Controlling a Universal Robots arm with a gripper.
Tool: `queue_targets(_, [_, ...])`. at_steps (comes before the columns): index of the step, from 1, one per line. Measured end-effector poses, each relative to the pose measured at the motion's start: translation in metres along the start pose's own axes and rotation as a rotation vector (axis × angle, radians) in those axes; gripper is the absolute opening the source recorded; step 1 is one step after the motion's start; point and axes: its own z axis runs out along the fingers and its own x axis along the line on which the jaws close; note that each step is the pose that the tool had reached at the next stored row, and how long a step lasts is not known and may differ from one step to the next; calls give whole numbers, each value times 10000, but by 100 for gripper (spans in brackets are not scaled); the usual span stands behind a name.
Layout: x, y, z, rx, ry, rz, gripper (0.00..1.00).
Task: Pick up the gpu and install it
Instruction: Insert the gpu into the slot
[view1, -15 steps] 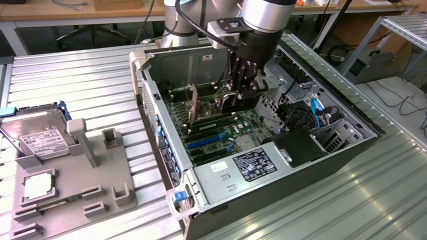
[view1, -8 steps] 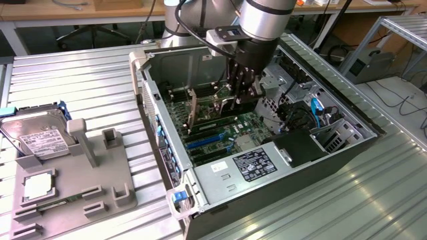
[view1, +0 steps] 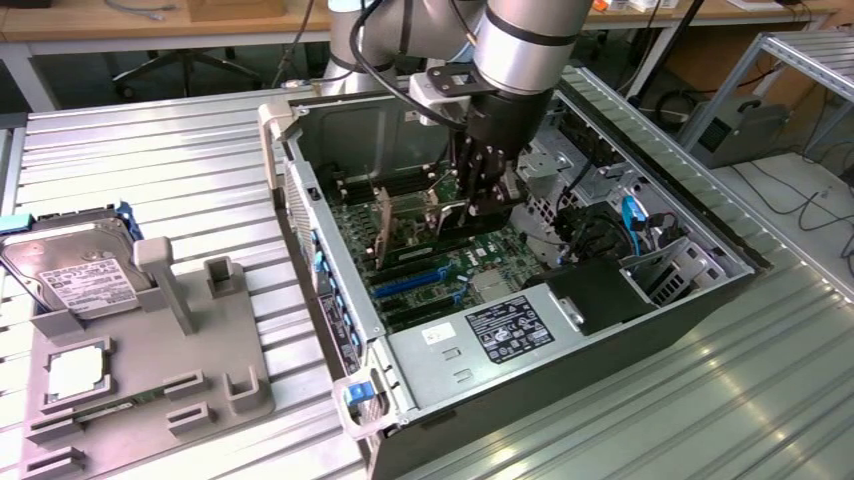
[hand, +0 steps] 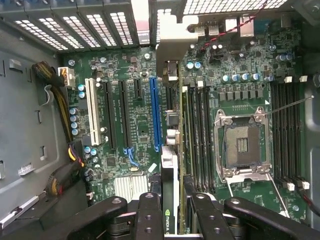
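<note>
The table (view1: 160, 160) is ribbed, shiny bare metal. The computer case (view1: 350, 135) is dull grey sheet metal. The graphics card (hand: 169, 170) shows a glossy black edge. The gripper (hand: 173, 205) is matt black; the holder (view1: 214, 340) is matt grey plastic.

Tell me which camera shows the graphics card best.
The wrist view: the graphics card runs edge-on, close up, clamped in the gripper over the motherboard. The exterior view shows the card's flat side below the gripper, partly hidden.
</note>
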Motion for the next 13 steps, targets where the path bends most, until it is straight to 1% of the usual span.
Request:
queue_targets(8, [59, 10, 14, -1, -3, -122, 27])
queue_targets(13, [68, 18, 59, 7, -1, -180, 27])
